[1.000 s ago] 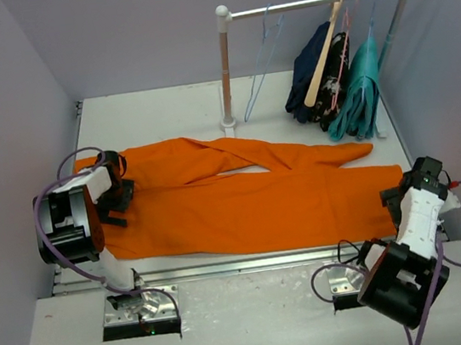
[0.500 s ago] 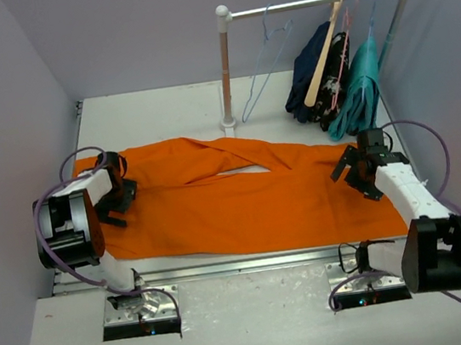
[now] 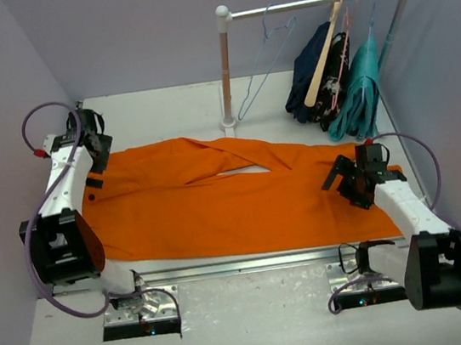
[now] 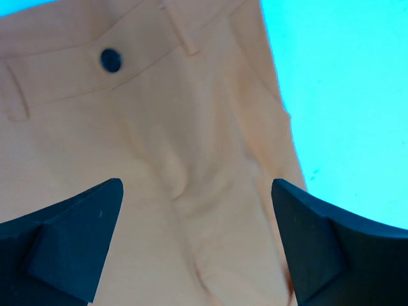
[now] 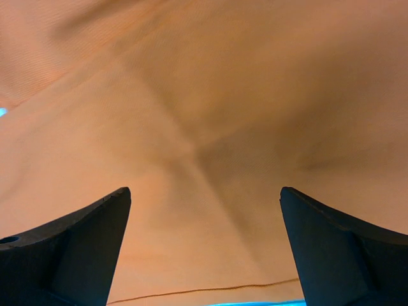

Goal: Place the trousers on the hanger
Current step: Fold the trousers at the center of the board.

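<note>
The trousers (image 3: 235, 202) lie flat on the white table (image 3: 161, 105), in front of the clothes rail (image 3: 314, 0). The pale blue wire hanger (image 3: 261, 69) hangs from that rail near its left post (image 3: 225, 70), well apart from the cloth. Both grippers hover over the fabric with jaws spread wide and nothing between them: the left gripper (image 4: 196, 188) over the waist end just past the dark button (image 4: 111, 60), the right gripper (image 5: 204, 191) over the lower legs. The likeliest trouble is a shallow pinch. The cloth is soft and lies in layers, so the fingers could close on the top layer only and the rest would sag or peel away on lifting. If the two arms rose unevenly, the long legs would probably drag across the table and could catch on the post's foot (image 3: 228, 124), which the far leg lies close to. The hanger is also thin and hangs freely at a tilt, so a heavy push of bunched cloth could swing it or knock it off its hook. The trousers' long axis runs across the table from side to side. The waistband points to the robot's left and the hems to its right, and the two legs lie side by side, the far one folded about midway along.
</note>
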Robot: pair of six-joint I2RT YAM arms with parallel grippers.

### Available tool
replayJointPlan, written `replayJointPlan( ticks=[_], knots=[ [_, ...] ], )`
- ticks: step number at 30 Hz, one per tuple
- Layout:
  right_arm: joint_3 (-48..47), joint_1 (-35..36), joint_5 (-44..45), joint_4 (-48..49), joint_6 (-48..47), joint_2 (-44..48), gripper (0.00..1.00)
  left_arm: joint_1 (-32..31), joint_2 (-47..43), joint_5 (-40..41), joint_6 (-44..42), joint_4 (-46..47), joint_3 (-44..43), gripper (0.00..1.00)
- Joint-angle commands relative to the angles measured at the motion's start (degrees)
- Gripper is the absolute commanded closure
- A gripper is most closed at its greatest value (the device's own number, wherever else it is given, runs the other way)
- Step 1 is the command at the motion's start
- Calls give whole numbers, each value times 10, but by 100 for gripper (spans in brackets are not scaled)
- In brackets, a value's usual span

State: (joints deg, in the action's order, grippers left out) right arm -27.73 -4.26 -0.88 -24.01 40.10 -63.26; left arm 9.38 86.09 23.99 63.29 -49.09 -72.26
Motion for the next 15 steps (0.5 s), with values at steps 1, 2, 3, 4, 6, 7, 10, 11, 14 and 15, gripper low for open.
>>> replayJointPlan(
  ticks=[1, 2, 3, 4, 6, 7, 10, 11, 14, 15],
  knots=[
    [39, 16, -73, 49, 2, 81, 1, 4, 158, 33, -20, -14, -144, 0],
    [50, 20, -89, 55, 2, 103, 1, 4, 202, 39, -21, -27, -181, 0],
    [62, 25, -93, 56, 3, 108, 1, 4, 214, 41, -18, -31, -222, 0],
    [77, 31, -108, 61, 3, 130, 1, 5, 267, 51, -17, -50, -280, 0],
    [95, 36, -128, 63, -3, 155, 1, 7, 354, 79, 6, -117, -389, 0],
    [100, 38, -139, 64, -11, 165, 1, 8, 390, 91, 12, -145, -436, 0],
    [107, 38, -147, 58, -30, 187, 1, 10, 466, 95, 16, -169, -510, 0],
    [111, 38, -152, 59, -30, 193, 1, 11, 479, 90, 13, -166, -520, 0],
    [113, 38, -169, 68, -30, 209, 1, 14, 515, 79, 16, -171, -533, 1],
    [112, 38, -166, 66, -31, 209, 1, 14, 522, 78, 20, -178, -533, 2]
  ],
)
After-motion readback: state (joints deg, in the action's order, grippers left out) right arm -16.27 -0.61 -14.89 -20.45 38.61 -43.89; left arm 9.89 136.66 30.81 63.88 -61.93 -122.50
